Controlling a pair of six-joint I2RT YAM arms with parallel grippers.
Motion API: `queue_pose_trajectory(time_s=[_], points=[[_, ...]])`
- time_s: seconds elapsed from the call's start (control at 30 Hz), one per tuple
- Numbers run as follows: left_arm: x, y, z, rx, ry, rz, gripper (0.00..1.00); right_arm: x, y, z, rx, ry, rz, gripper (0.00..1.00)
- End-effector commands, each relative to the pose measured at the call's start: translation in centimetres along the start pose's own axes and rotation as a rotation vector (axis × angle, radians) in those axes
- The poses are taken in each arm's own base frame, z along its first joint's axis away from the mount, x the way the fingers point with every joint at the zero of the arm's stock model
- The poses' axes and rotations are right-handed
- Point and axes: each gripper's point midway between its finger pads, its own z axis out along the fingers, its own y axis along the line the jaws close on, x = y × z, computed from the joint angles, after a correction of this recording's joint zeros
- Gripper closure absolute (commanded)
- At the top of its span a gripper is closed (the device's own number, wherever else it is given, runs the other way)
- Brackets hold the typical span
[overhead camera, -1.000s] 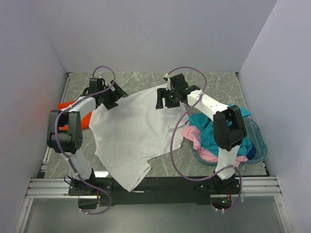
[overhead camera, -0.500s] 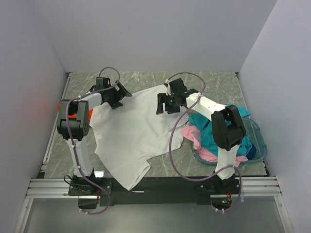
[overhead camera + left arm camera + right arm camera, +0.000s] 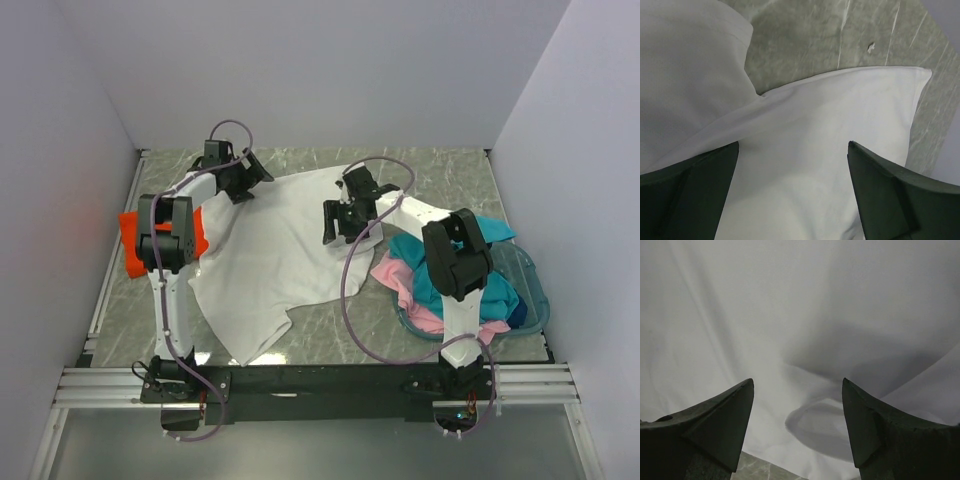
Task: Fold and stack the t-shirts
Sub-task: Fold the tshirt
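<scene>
**Top external.** The white cotton short-sleeved t-shirt (image 3: 265,255) lies spread but rumpled across the middle of the grey marbled tabletop (image 3: 450,170). The left claw (image 3: 247,176) sits at its far-left corner. The right claw (image 3: 338,222) hangs over its right side. A bright orange t-shirt (image 3: 128,255) lies at the left edge, partly behind the left arm. A pink t-shirt (image 3: 398,275) and a teal t-shirt (image 3: 440,275) spill from the translucent teal plastic basket (image 3: 530,295) on the right. The white shirt's near hem reaches the front edge of the tabletop. I see bare stone along the far strip and the far-right corner. The left arm has little room between the wall and the orange shirt.

**Left wrist.** The fingers (image 3: 695,185) stand wide apart and pinch nothing. A flat white sleeve lies between them, its hem just beside bare stone.

**Right wrist.** The fingers (image 3: 715,425) are spread and hold nothing. Below them is white cloth with a raised wrinkle.

**Risks, in my judgement.**
- If I close the right claw here, it would take the wrinkle mid-panel rather than an edge, and the fold would come out crooked.
- Any pull towards the bases could slide the near hem off the front edge.
- The right arm's elbow and cable pass near the pink shirt and could drag it onto the working area.
</scene>
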Motion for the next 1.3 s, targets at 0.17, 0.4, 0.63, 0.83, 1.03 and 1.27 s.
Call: queue_pose_trajectory(time_s=[0.17, 0.4, 0.63, 0.83, 1.03, 1.27], points=[[-1.0, 0.3, 3.4, 0.022, 0.015, 0.078, 0.02, -1.2, -0.5, 0.5, 0.061, 0.006, 0.016, 0.23], [-1.4, -1.6, 5.8, 0.118, 0.039, 0.135, 0.02, 0.3, -1.8, 0.3, 0.127, 0.039, 0.082, 0.23], [-2.7, -4.2, 5.9, 0.171, -0.006, 0.202, 0.02, 0.2, -1.7, -1.9, 0.142, 0.016, 0.075, 0.23], [-4.3, -6.6, 4.3, 0.212, -0.062, 0.245, 0.02, 2.1, -1.5, -3.6, 0.139, 0.034, 0.069, 0.26], [-6.1, -9.6, 1.6, 0.253, -0.127, 0.279, 0.02, 5.0, -2.1, -5.1, 0.177, 0.047, 0.068, 0.32], [-8.6, -15.1, -4.6, 0.329, -0.233, 0.309, 0.02, 6.6, -1.8, -7.2, 0.223, 0.02, 0.036, 0.34]])
